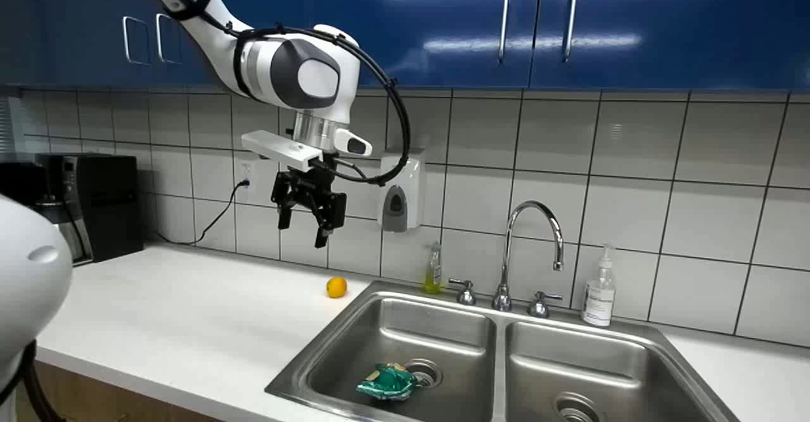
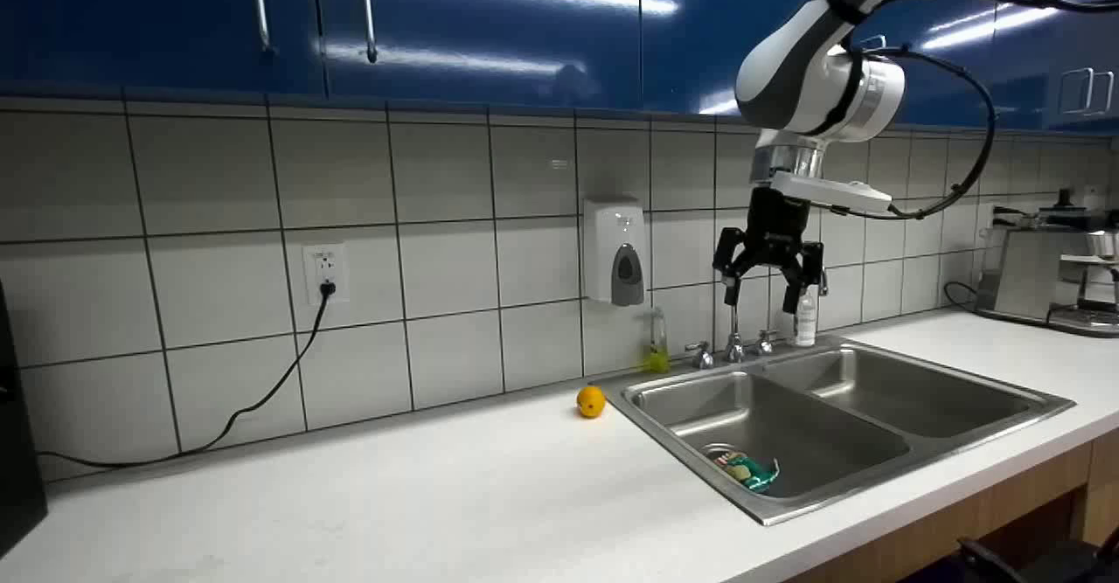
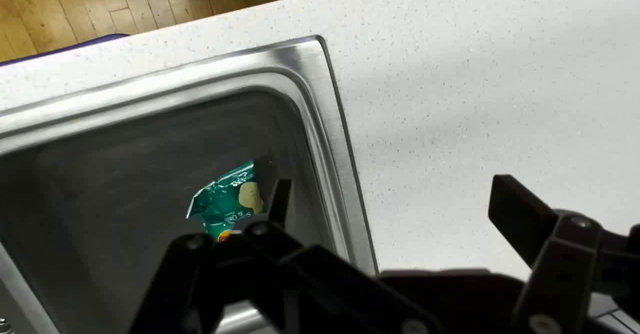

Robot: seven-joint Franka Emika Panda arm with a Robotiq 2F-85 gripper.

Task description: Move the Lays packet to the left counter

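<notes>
The Lays packet, a crumpled green-teal bag, lies in the near-left basin of the steel sink in an exterior view [image 1: 388, 383]; it shows too in an exterior view [image 2: 750, 471] and the wrist view [image 3: 225, 201], where a finger partly covers it. The left counter is a wide white surface beside the sink, seen in both exterior views [image 1: 190, 308] [image 2: 393, 513] and the wrist view [image 3: 450, 98]. My gripper [image 1: 303, 229] [image 2: 761, 297] [image 3: 392, 194] is open and empty, high above the counter and sink edge, well apart from the packet.
The double steel sink [image 1: 500, 365] has raised walls and a rim [image 3: 330, 123]. A round orange fruit [image 1: 336, 287] sits on the counter by the sink. A faucet [image 1: 506, 264], a green soap bottle [image 1: 433, 270] and a pump bottle [image 1: 599, 298] stand behind it. A dispenser [image 1: 403, 191] hangs on the wall.
</notes>
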